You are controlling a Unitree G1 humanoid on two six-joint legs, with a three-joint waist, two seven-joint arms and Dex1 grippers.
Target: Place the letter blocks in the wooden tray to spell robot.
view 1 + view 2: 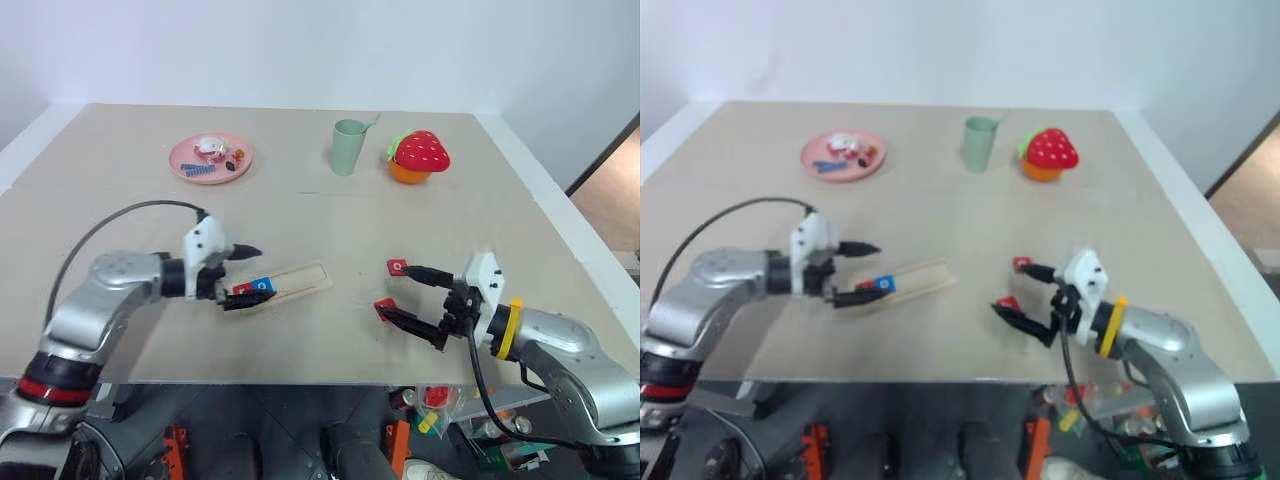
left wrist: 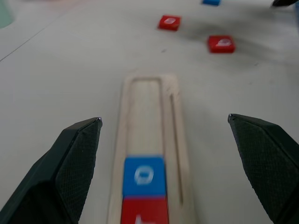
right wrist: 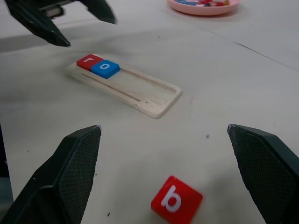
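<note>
- Wooden tray [image 1: 290,280]: stiff, light; holds red r [image 3: 88,60] and blue o [image 3: 105,68] at its left end.
- Right gripper [image 1: 398,293], left gripper [image 1: 243,274]: both spread, empty.
- Red b [image 3: 176,199]: loose near the right gripper; likely light and rigid, so pinch opposite edges.

Before me stretches a broad beige rectangular bench [image 1: 300,215] with a pale raised edge, backed by a plain white wall [image 1: 300,50]. Soft, even light falls across it. At my far right, a strip of brown floor [image 1: 612,205].
</note>
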